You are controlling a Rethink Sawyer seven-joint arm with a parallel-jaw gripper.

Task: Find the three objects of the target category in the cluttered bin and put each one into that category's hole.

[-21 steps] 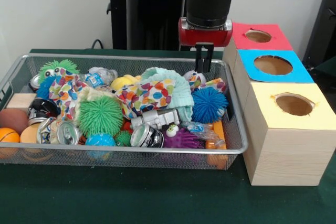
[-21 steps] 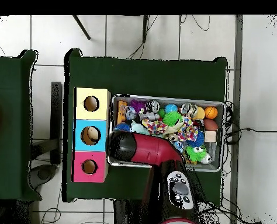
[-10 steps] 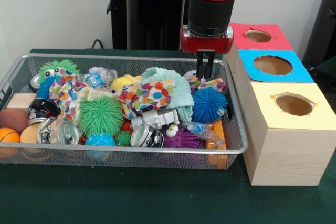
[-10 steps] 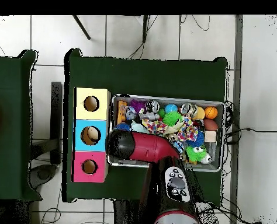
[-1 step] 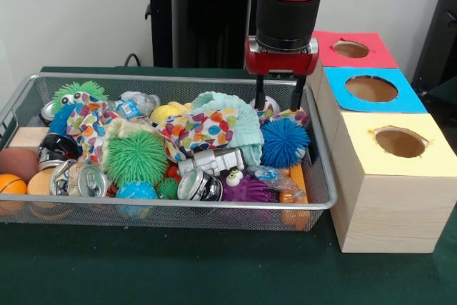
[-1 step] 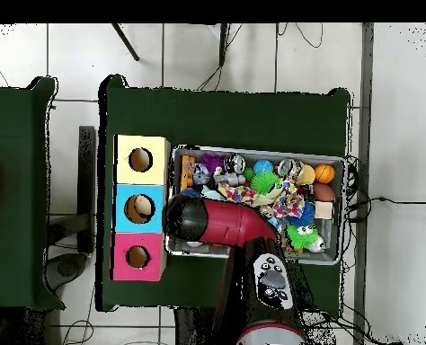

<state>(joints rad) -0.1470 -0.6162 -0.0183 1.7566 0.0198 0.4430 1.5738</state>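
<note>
Jaws of the gripper [image 5: 277,102] hang wide open and empty, low over the bin [image 5: 214,205], just above a patterned cloth [image 5: 289,114] beside the blue spiky ball [image 5: 284,142]. That cloth looks soft, light and floppy, so a pinch on a raised fold should hold best.

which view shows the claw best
The front view: the black two-fingered claw hangs open over the wire mesh bin's far right corner. In the overhead view the red arm hides it completely.
</note>
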